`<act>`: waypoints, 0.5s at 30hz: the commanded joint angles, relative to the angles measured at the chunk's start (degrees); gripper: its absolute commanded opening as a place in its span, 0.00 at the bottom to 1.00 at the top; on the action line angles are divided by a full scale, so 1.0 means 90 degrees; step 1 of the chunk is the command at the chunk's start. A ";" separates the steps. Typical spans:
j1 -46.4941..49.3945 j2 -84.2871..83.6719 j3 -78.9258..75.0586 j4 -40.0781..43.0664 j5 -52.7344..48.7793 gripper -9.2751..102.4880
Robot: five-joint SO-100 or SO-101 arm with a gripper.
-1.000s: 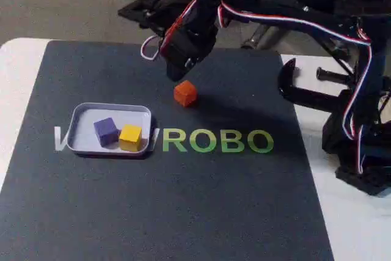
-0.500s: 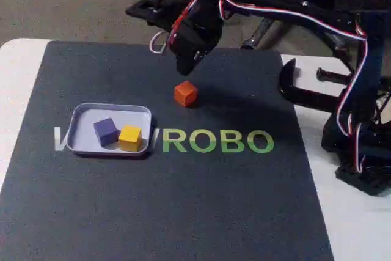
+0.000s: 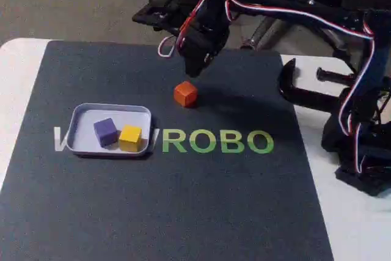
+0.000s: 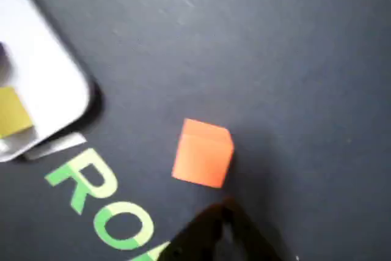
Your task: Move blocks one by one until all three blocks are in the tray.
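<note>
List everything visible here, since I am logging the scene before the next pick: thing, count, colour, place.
orange block: one, orange, on the mat outside the tray, just below the gripper in the fixed view; also in the wrist view.
purple block: one, purple, inside the tray.
yellow block: one, yellow, inside the tray, right of the purple one.
tray: one, pale lavender-white, left part of the mat.
mat: one, dark grey with green ROBO lettering, on a white table.
clamp: one, black, at the table's right edge.
arm: one, black with red-white-blue wires.
gripper: one, black, raised above the orange block.
</note>
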 commanded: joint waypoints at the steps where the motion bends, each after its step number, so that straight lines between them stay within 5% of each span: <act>1: 0.0059 0.0420 0.0156 -0.0195 -0.0127 0.03; 15: 0.0000 0.0195 0.0225 -0.0518 -0.0146 0.22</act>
